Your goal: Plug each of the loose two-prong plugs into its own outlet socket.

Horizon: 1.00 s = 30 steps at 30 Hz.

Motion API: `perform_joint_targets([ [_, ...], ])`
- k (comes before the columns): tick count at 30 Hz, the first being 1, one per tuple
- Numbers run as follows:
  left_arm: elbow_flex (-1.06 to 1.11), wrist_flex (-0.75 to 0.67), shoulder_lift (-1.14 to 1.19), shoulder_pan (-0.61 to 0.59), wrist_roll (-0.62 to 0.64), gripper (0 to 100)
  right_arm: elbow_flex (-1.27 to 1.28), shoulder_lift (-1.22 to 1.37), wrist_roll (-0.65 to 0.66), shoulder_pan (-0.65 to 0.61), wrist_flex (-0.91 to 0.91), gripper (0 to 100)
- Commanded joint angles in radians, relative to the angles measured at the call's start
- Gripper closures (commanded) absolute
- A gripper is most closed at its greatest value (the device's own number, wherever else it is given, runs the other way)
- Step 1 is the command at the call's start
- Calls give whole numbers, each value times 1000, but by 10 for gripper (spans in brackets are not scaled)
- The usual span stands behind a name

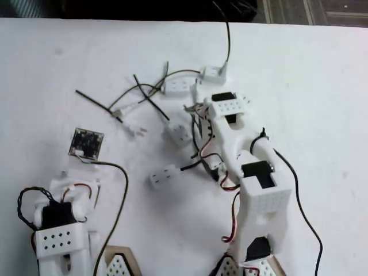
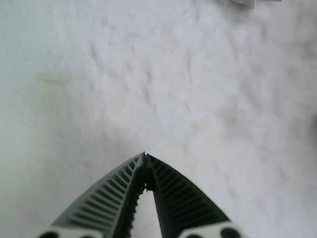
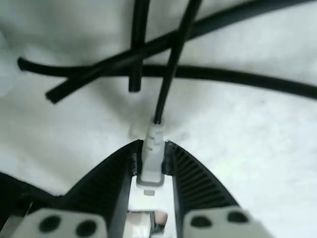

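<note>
Black, ribbed and pressed tip to tip, the left gripper holds nothing and hangs over bare white table at the near left. Just beyond that arm, the high view shows a small black square board.

Further in, a white socket block lies near the middle, and a second block lies beyond it, beside the right arm. A loose two-prong plug on a black lead lies to their left, apart from both and in no socket.

The right gripper is clamped on a white plug, and the plug's black cord runs away from the tips over crossing black cables. From above, that plug cannot be made out among the wires at the arm's tip.

Farthest off are a third block and a fourth block. A dark lead rises from the fourth toward the far edge. A plug sits in the fourth; whether anything sits in the other three cannot be told.
</note>
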Motion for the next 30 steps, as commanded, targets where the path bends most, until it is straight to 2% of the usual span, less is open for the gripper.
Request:
perform_joint_targets([
  [1,0,-3,-13,-2,-11,976,-23,-88,-3,-31,74,982],
  [9,0,-3,-13,-2,-11,976,106,-444,-40,-68,7,982],
  [20,-6,-3,-13,-12,-11,976,624,-940,-264,-232,-489,982],
  [25,-21,-32,-13,-114,-3,976,813,-1104,-379,-315,-684,982],
  [30,-26,-52,-13,-166,0,976,967,-1199,-450,-395,-886,982],
])
